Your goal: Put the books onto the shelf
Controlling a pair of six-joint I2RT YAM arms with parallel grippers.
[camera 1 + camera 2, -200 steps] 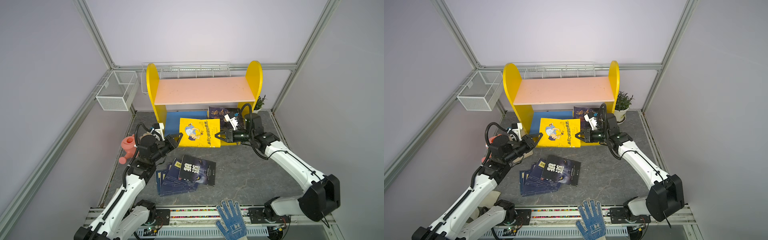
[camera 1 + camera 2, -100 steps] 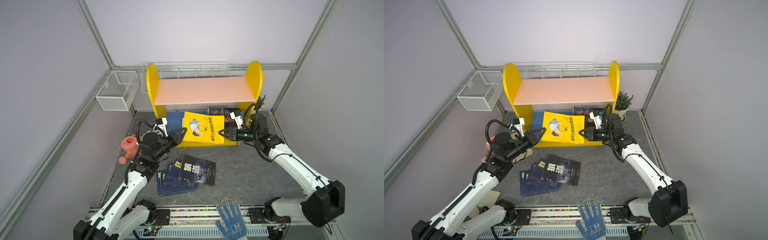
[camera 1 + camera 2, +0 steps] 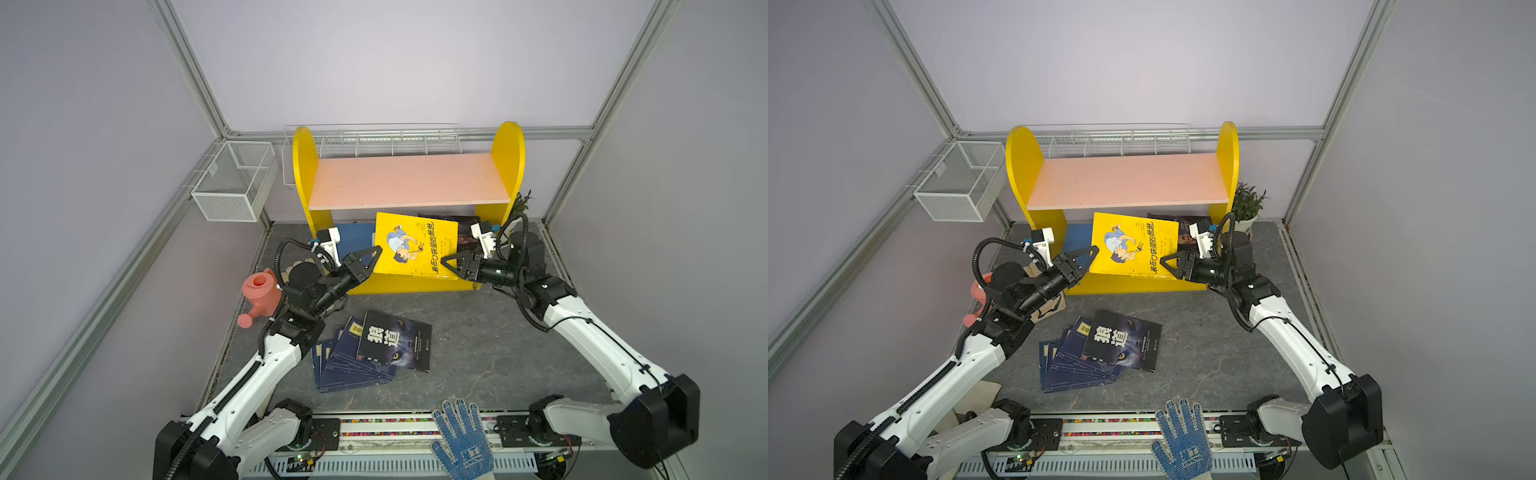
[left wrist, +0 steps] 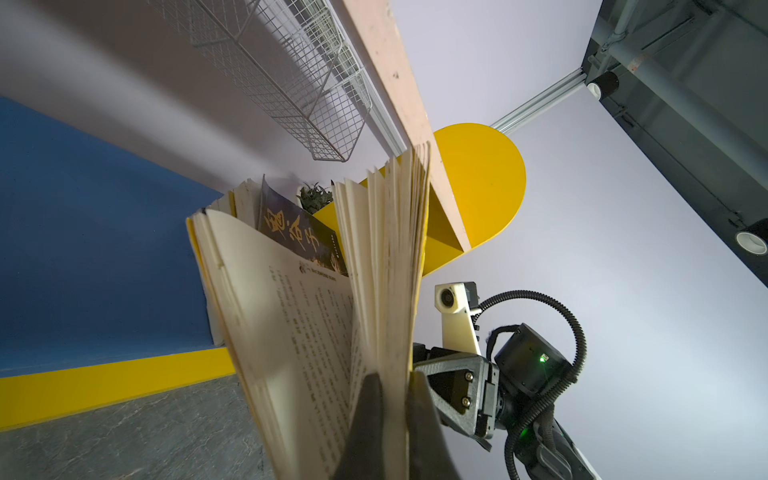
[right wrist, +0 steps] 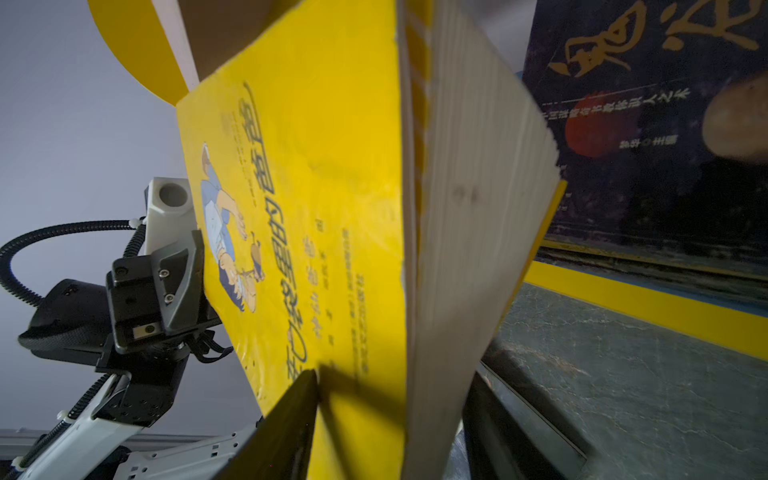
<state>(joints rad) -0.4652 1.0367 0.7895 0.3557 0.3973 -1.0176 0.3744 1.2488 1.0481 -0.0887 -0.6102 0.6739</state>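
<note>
Pinching the yellow book (image 3: 415,245) by its left edge: left claw (image 3: 376,253), clamped; right claw (image 3: 446,264) gapes astride the right edge.

The yellow book (image 3: 415,243) hides most of the dark book (image 3: 463,235) behind it; we cannot count the navy books (image 3: 340,365) beneath the black book (image 3: 395,338). The glove (image 3: 461,440) is cut off below. Whether the right gripper (image 5: 392,386) presses the yellow book, we cannot tell.
</note>
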